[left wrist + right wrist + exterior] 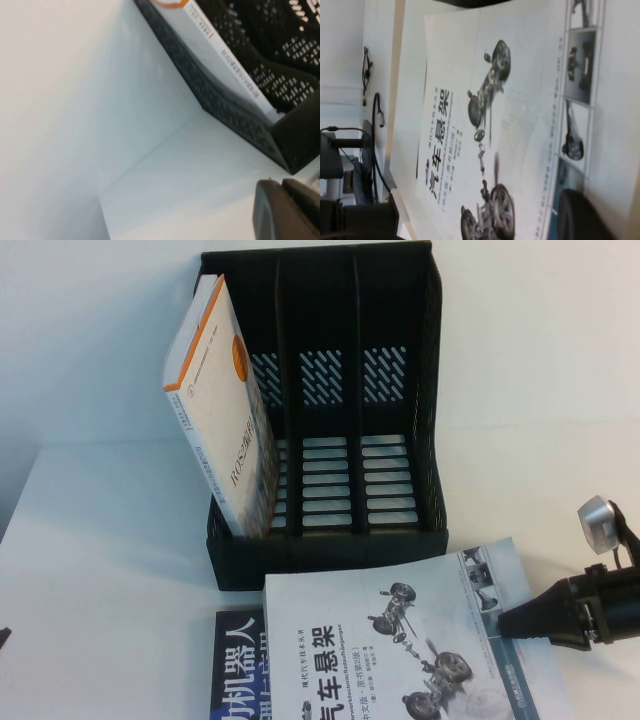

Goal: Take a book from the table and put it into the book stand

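White paperback, the book (400, 640), lies just in front of the stand (330, 400). Right gripper (508, 624) pinches the book's right edge, fingers narrow: grasp step. Next: lift, tilt upright, slot it. Left gripper (287, 210) waits left of the stand; fingers unclear.

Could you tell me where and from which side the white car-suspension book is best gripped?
Probably its right edge, from the robot's right. The book lies flat, overlapping the dark book, and that edge seems to be raised a little. The right gripper is already shut on it; the left gripper is parked.
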Available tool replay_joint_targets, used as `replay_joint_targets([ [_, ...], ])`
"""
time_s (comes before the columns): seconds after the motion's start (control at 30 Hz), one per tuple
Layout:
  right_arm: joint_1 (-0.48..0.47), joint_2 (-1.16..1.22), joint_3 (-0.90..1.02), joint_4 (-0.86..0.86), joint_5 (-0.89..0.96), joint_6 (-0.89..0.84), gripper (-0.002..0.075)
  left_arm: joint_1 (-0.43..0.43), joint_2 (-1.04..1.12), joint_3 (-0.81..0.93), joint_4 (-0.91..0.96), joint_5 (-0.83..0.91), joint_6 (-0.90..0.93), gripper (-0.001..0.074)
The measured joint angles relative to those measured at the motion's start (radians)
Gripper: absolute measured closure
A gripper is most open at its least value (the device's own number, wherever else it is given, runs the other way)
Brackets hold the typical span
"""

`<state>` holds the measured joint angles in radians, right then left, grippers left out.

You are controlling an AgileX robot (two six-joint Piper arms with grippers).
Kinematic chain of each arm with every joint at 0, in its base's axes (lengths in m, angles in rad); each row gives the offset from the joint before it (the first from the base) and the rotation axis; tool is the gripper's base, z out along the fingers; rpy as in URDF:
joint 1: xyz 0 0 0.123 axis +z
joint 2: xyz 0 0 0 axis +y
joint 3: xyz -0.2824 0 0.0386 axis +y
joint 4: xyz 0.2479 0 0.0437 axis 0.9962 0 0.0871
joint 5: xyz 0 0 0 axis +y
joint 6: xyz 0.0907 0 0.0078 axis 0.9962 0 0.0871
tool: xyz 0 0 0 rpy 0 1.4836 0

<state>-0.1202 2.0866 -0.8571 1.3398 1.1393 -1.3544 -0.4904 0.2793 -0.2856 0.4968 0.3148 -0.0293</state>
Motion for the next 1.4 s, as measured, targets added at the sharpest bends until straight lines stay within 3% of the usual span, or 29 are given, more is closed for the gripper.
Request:
replay_joint_targets([
  [0.57,0.005,-0.087,0.007,-0.07,-0.005,0.174,0.0589,0.0,-0.057,0.055,0.074,-0.092,-0.012,0.0738],
  [1.17,0.005,-0.556,0.007,-0.147,-0.005,0.315,0.0589,0.0,-0.057,0.055,0.095,-0.098,-0.024,0.0738],
  [1.4,0.005,-0.729,-0.115,-0.134,0.02,0.37,0.0589,0.0,-0.057,0.055,0.097,-0.104,-0.025,0.0738],
])
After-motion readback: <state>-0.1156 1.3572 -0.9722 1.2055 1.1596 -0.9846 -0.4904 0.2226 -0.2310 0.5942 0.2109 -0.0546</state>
